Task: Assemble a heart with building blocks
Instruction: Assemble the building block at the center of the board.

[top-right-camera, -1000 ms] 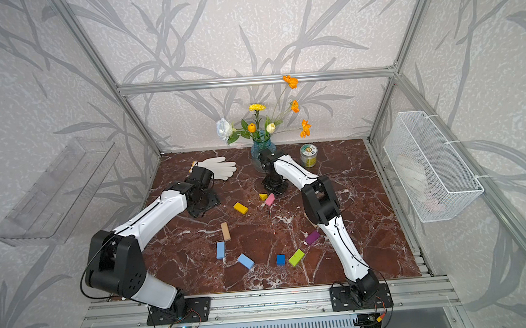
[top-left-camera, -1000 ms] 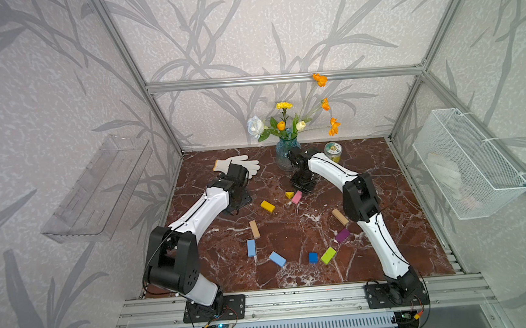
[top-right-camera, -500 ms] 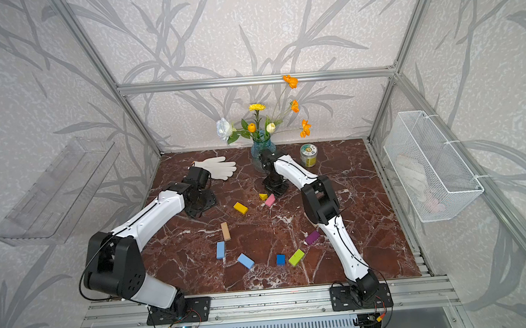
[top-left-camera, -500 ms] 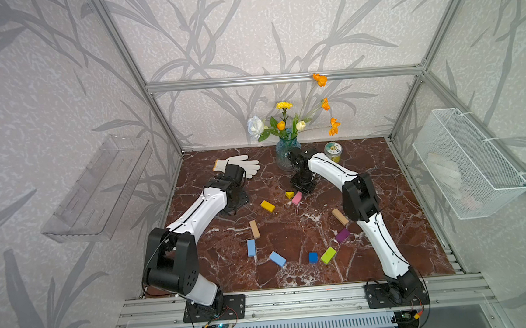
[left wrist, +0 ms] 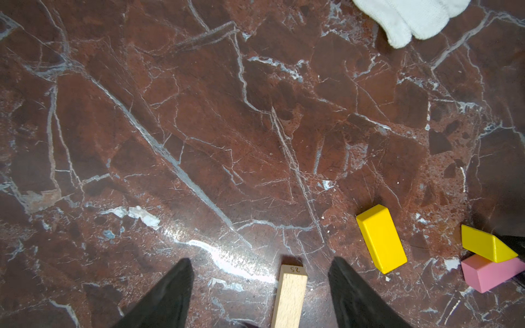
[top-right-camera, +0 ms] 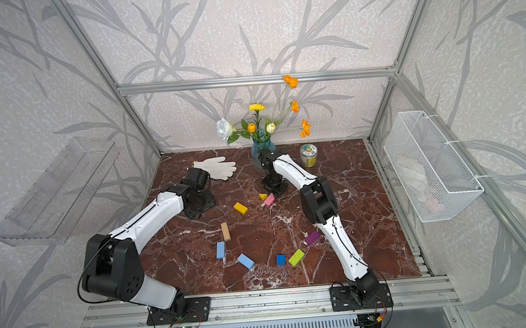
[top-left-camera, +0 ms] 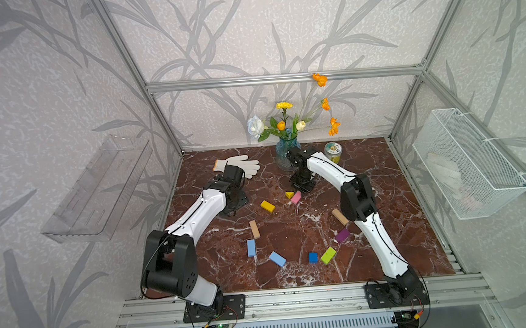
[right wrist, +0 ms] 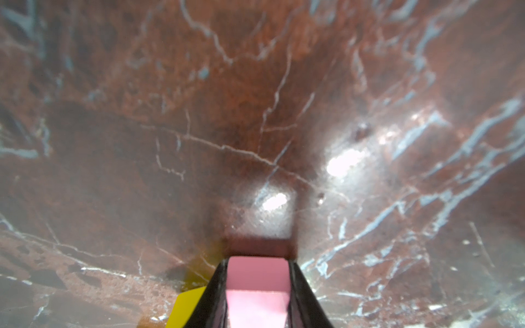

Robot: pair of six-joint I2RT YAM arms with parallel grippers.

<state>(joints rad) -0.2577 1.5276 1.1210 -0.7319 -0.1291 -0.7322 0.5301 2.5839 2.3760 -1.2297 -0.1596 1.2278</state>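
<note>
The building blocks lie scattered, mostly apart from each other, on the red marble table (top-left-camera: 387, 244); they form no closed heart. My right gripper (right wrist: 258, 272) is shut on the pink block (right wrist: 257, 284) down at the tabletop, in both top views (top-left-camera: 296, 197) (top-right-camera: 269, 199). The tiny yellow wedge (top-left-camera: 289, 195) touches the pink block's side. My left gripper (left wrist: 260, 272) hangs open over the table's left side (top-left-camera: 233, 206). A tan block (left wrist: 289, 295) lies on the marble below it, clear of both fingers. The yellow block (top-left-camera: 267, 206) lies between the arms.
Toward the front lie two light blue blocks (top-left-camera: 251, 247) (top-left-camera: 277, 258), a dark blue one (top-left-camera: 313, 257), a lime one (top-left-camera: 328, 255), a purple one (top-left-camera: 342, 235) and a second tan one (top-left-camera: 340, 217). A white glove (top-left-camera: 242, 164), a flower vase (top-left-camera: 286, 150) and a small jar (top-left-camera: 333, 152) stand at the back.
My left arm has barely moved. The right arm and the pink block have stayed where they were.
</note>
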